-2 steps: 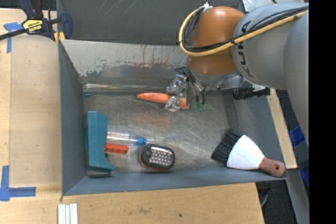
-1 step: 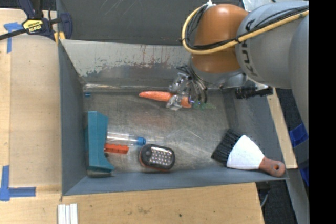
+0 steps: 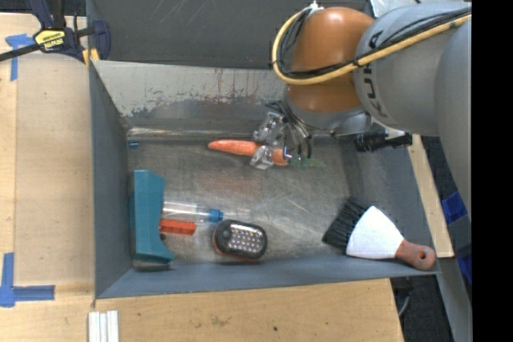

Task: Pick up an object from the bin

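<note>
My gripper (image 3: 268, 146) hangs low at the back of the bin, right of middle, under the orange dome on the wrist. An orange carrot-shaped toy (image 3: 232, 146) lies along the back wall, its pointed end to the left. Its thick right end sits between the metal fingers (image 3: 263, 158), which look shut on it. A bit of green shows just right of the gripper.
A teal block (image 3: 149, 216) lies at front left, with a clear tube with blue and orange parts (image 3: 186, 220) beside it. A black oval device (image 3: 239, 239) sits front middle. A brush with black bristles, white body and brown handle (image 3: 375, 237) rests at front right.
</note>
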Motion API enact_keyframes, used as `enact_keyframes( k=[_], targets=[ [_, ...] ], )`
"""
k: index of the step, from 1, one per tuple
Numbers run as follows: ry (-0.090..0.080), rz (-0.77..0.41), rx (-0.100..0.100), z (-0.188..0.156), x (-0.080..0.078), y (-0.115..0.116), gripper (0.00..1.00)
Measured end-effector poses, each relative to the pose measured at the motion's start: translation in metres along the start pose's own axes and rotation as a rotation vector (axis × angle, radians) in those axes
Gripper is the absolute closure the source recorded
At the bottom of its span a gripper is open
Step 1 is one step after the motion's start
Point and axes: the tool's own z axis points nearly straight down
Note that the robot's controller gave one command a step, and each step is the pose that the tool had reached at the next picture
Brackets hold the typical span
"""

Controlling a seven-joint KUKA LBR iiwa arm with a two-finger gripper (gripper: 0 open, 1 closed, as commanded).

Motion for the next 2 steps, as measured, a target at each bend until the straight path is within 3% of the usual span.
enact_keyframes(
  k=[1, 2],
  targets=[
    [0.002, -0.008, 0.001, -0.024, -0.005, -0.007, 1.0],
    [0.001, 0.003, 0.0, -0.089, -0.004, 0.002, 1.0]
  ],
)
